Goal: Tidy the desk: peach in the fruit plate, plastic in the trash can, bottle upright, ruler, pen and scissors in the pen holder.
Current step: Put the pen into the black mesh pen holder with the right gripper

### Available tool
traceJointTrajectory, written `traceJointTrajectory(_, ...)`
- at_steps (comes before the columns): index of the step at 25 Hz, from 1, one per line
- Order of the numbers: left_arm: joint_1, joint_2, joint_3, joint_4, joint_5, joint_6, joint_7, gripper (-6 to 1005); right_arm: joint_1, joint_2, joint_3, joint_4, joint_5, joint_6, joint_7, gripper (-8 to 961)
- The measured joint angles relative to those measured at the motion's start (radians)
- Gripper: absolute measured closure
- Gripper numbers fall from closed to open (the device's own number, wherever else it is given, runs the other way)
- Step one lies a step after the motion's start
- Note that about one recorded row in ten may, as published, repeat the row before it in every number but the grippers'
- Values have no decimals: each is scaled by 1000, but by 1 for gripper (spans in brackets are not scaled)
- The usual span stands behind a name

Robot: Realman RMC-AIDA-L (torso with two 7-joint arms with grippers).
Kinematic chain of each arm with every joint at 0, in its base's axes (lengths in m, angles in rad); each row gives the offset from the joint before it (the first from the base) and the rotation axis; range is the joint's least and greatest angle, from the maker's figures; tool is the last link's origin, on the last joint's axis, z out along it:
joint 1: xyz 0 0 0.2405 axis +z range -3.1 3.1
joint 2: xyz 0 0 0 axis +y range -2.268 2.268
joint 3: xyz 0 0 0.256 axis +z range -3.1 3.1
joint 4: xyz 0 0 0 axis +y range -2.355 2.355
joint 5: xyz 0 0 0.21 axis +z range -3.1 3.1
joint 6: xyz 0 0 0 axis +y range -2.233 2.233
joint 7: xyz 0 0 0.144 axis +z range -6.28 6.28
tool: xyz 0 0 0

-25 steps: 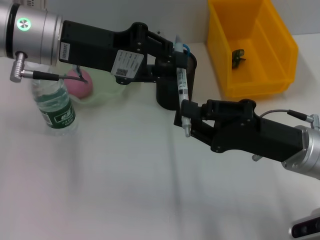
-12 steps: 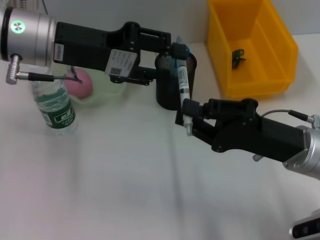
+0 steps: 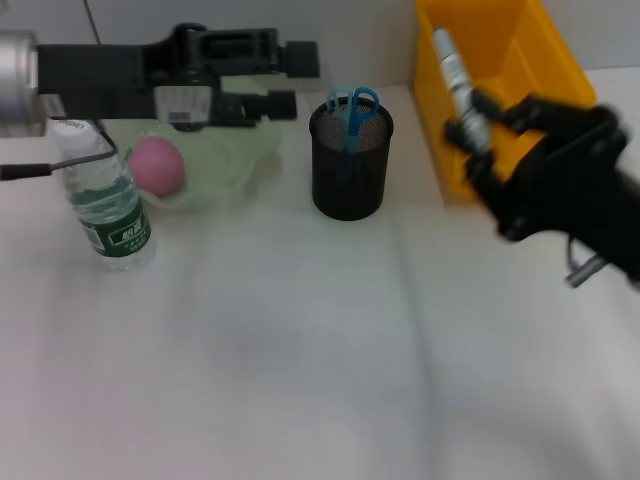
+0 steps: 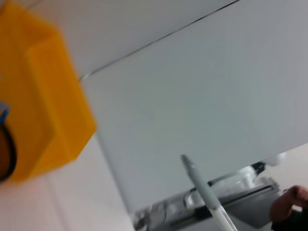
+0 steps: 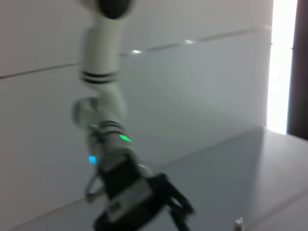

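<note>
Pen (image 3: 455,82) sits gripped in the right jaws (image 3: 478,125) at 2 o'clock. Left jaws (image 3: 300,78) gape empty at 11, above the white table (image 3: 300,350); grey wall panels behind.

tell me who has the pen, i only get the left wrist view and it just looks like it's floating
observer: The right gripper is shut on the pen, holding it nearly upright in front of the yellow bin.
operator: is it over the pen holder yet
observer: No, the pen holder stands apart from it, toward the robot's left, with the blue scissors handles sticking out of the top.
operator: and the left gripper
observer: It is open and empty, raised between the fruit plate and the pen holder.
</note>
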Motion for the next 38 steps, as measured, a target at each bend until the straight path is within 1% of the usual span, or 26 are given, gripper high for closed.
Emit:
traceJointTrajectory(1, 14, 1, 0, 2, -21, 4, 36, 212, -2, 0, 57, -4, 0, -9, 128, 759)
traceJointTrajectory(2, 30, 2, 0, 4, -43, 12, 85, 211, -2, 0, 57, -4, 0, -9, 128, 759)
traceJointTrajectory(5, 63, 2, 1, 5, -79, 37, 217, 209, -1, 0, 128, -11, 0, -14, 305, 759)
traceJointTrajectory(6, 70, 0, 2, 5, -83, 43, 249, 208, 5, 0, 167, -20, 1, -12, 428, 759)
traceJointTrajectory(7, 79, -4, 2, 6, -86, 53, 299, 207, 5, 0, 167, -20, 1, -12, 428, 760)
traceJointTrajectory(8, 88, -7, 2, 7, -89, 61, 346, 206, 12, 0, 189, -36, 1, -1, 539, 760)
traceJointTrajectory(9, 97, -13, 2, 7, -92, 67, 393, 206, 12, 0, 189, -36, 1, -1, 539, 760)
traceJointTrajectory(10, 107, -18, 2, 9, -95, 69, 440, 205, 17, 0, 193, -48, 1, 9, 599, 760)
traceJointTrajectory(11, 126, -31, 2, 14, -97, 67, 518, 204, 26, 1, 196, -71, 2, 34, 713, 760)
traceJointTrajectory(12, 126, -31, 2, 14, -97, 67, 518, 204, 26, 1, 196, -71, 2, 34, 713, 760)
traceJointTrajectory(14, 154, -49, 2, 28, -97, 59, 626, 204, 38, 1, 192, -97, 2, 65, 832, 760)
traceJointTrajectory(15, 174, -64, 2, 45, -98, 59, 711, 204, 44, 1, 190, -112, 2, 80, 885, 760)
traceJointTrajectory(16, 195, -75, 6, 66, -98, 59, 790, 204, 60, 1, 185, -143, -2, 109, 1001, 760)
traceJointTrajectory(17, 195, -75, 6, 66, -98, 59, 790, 204, 60, 1, 185, -143, -2, 109, 1001, 760)
traceJointTrajectory(18, 209, -81, 11, 78, -99, 58, 839, 204, 68, 1, 176, -163, -6, 129, 1064, 760)
traceJointTrajectory(20, 222, -85, 22, 80, -99, 54, 915, 204, 82, 1, 146, -203, -10, 169, 1173, 759)
traceJointTrajectory(21, 226, -85, 26, 65, -96, 50, 970, 204, 93, 1, 105, -241, -10, 216, 1270, 759)
traceJointTrajectory(24, 232, -85, 37, 53, -92, 36, 1021, 204, 100, 1, 86, -266, -9, 253, 1333, 754)
traceJointTrajectory(26, 251, -85, 75, 47, -94, -2, 1080, 204, 114, 3, 58, -312, -7, 324, 1441, 751)
traceJointTrajectory(27, 251, -85, 75, 47, -94, -2, 1080, 204, 114, 3, 58, -312, -7, 324, 1441, 749)
traceJointTrajectory(31, 258, -86, 137, 41, -98, -51, 1098, 204, 127, 3, 10, -374, -5, 417, 1538, 743)
traceJointTrajectory(34, 255, -86, 149, 35, -98, -66, 1091, 204, 128, 3, 4, -408, -4, 430, 1580, 738)
traceJointTrajectory(35, 253, -86, 150, 30, -99, -71, 1088, 204, 129, 4, 2, -427, -4, 433, 1610, 737)
traceJointTrajectory(36, 253, -86, 150, 20, -100, -79, 1086, 204, 133, 3, -5, -475, -7, 436, 1682, 735)
traceJointTrajectory(37, 253, -86, 150, 20, -100, -79, 1086, 204, 133, 3, -5, -475, -7, 436, 1682, 733)
traceJointTrajectory(38, 253, -86, 150, 15, -100, -85, 1086, 204, 135, 1, -15, -504, -13, 439, 1725, 732)
